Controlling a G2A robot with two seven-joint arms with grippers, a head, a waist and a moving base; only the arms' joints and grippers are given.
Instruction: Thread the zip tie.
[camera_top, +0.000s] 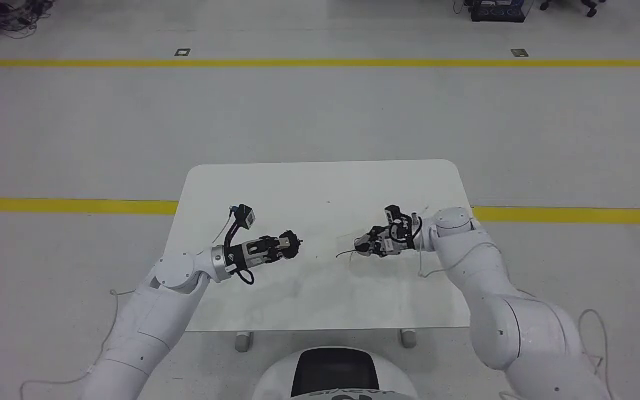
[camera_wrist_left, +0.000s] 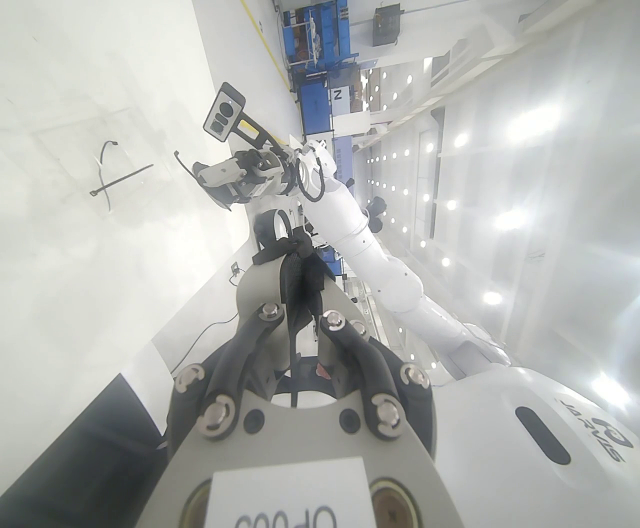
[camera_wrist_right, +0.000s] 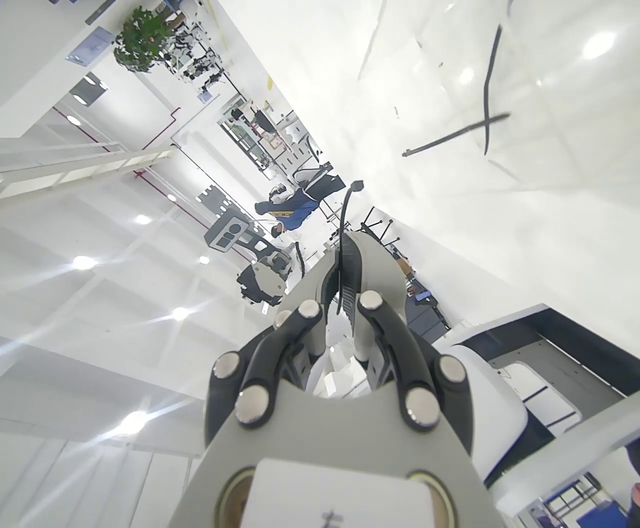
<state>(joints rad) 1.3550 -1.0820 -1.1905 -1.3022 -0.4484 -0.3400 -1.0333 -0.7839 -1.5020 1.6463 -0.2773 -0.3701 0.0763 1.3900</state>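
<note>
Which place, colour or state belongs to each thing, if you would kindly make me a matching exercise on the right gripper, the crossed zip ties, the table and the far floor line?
Things:
1 right gripper
2 crossed zip ties
3 table
4 far floor line

Matches:
A yellow
B lying loose on the table
C white
D fingers shut on a held zip tie

Pairs: 1-D, 2-B, 3-C, 4-A.

Bright ceiling lamps (camera_wrist_left: 520, 122) flare in 2 wrist views; table (camera_wrist_left: 75, 225) perhaps washed out, edges bowed.
</note>
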